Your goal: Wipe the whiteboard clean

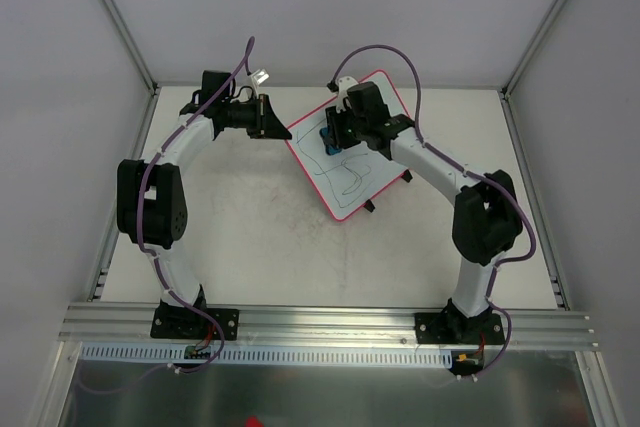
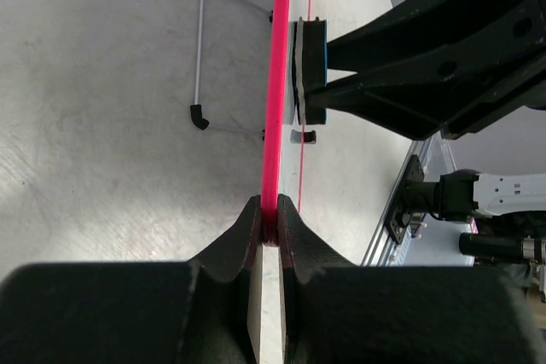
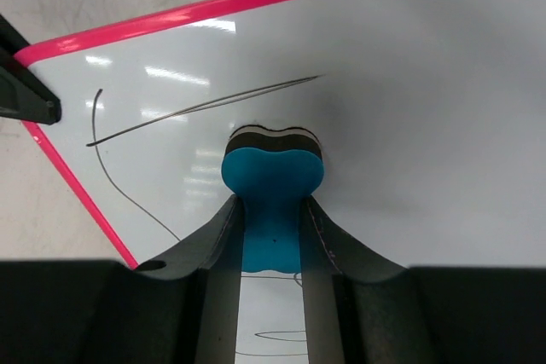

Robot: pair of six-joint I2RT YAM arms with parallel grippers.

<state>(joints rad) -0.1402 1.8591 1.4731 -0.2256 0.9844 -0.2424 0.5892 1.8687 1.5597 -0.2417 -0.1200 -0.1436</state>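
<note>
Blue eraser [image 3: 273,176] tight in right hand [image 3: 271,210], flat on whiteboard [image 3: 409,83]; left hand [image 2: 270,210] tight on its rim [image 2: 275,83].

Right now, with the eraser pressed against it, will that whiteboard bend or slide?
Probably stiff: the whiteboard rim runs straight past the left gripper, which clamps it, so sliding seems unlikely. It looks thin and light; unclamped, it might skid under the eraser.
</note>
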